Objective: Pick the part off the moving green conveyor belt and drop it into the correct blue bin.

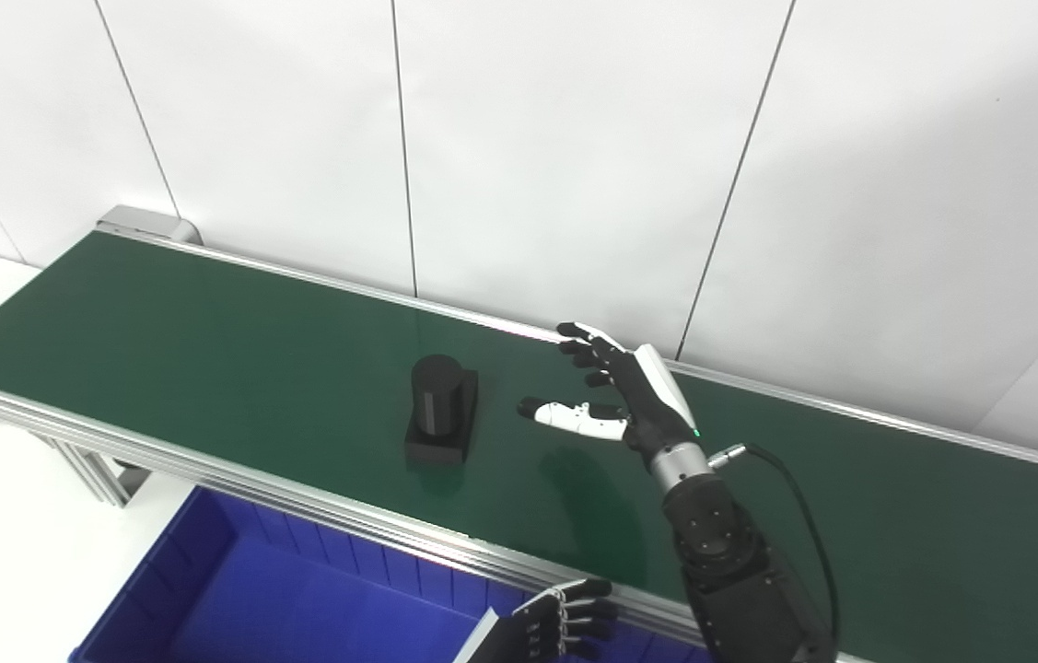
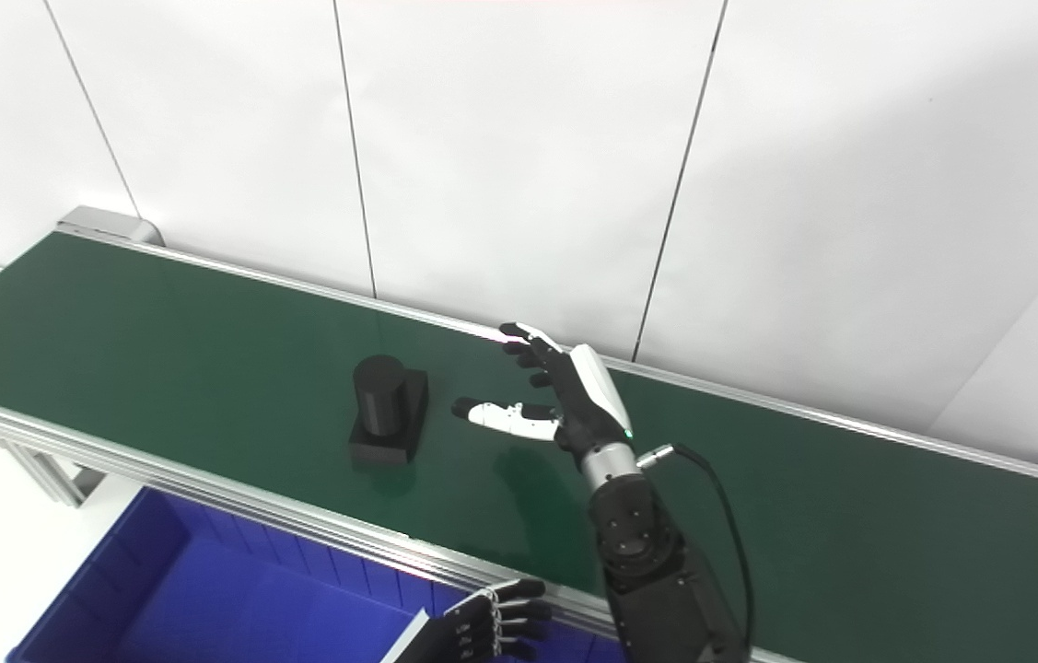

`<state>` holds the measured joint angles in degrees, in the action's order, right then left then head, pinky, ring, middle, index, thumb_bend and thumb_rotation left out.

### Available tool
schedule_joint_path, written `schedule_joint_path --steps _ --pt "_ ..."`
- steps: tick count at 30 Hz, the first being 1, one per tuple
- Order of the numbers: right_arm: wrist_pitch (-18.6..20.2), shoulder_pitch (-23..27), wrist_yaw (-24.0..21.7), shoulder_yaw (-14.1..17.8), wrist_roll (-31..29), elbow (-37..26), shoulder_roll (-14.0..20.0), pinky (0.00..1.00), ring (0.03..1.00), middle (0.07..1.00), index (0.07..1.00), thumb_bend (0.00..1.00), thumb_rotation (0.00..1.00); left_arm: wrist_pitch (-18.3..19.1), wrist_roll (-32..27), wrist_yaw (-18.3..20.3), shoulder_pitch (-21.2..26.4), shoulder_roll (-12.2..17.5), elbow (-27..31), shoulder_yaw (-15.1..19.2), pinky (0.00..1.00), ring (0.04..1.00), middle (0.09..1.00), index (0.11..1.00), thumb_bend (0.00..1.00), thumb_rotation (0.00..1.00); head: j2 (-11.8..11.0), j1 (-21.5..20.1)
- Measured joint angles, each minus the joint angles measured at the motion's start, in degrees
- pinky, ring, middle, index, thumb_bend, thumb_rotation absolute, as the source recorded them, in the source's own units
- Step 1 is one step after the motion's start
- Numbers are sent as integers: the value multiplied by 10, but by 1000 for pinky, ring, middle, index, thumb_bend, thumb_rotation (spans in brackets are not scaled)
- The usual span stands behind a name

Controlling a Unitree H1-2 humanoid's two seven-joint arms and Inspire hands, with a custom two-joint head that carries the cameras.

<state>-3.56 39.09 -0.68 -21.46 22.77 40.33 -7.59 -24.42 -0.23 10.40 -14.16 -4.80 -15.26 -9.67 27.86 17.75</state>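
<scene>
A: Where's the part sitting?

B: On the green conveyor belt, upright, roughly mid-width of the belt, just left of the right hand. It's a black cylinder standing on a squarish black base.

A: And that hand?

B: Held above the belt beside the part, not touching it. Its fingers are spread wide, thumb pointing at the part, nothing held. The left hand is low, at the belt's near rail over the blue bin; fingers curled, but I can't tell whether it's closed.

A: How would it handle?

B: Looks rigid and solid, probably moderate weight, matte so not too slippery. I'd wrap the cylinder, thumb against fingers, above the base.
</scene>
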Motion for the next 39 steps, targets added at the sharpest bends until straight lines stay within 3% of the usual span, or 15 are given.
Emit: schedule_joint_path --steps 8,16,33,39 --pt "-10 11 7 -16 16 29 -6 761 832 831 866 742 389 0 3 -13 0 0 0 -12 666 733 777 820 896 514 1 6" --pt "-34 18 14 -38 34 53 -14 762 830 846 873 758 430 0 9 -21 0 -1 0 -18 651 726 775 808 892 512 2 13" --pt "-38 21 17 -67 65 84 -23 776 841 868 878 761 447 0 21 -48 1 -3 0 -34 645 738 800 822 873 497 9 23" --pt "-51 22 32 -68 75 111 -23 784 832 850 865 722 381 0 21 -51 0 -1 4 -37 639 735 798 819 871 494 14 25"
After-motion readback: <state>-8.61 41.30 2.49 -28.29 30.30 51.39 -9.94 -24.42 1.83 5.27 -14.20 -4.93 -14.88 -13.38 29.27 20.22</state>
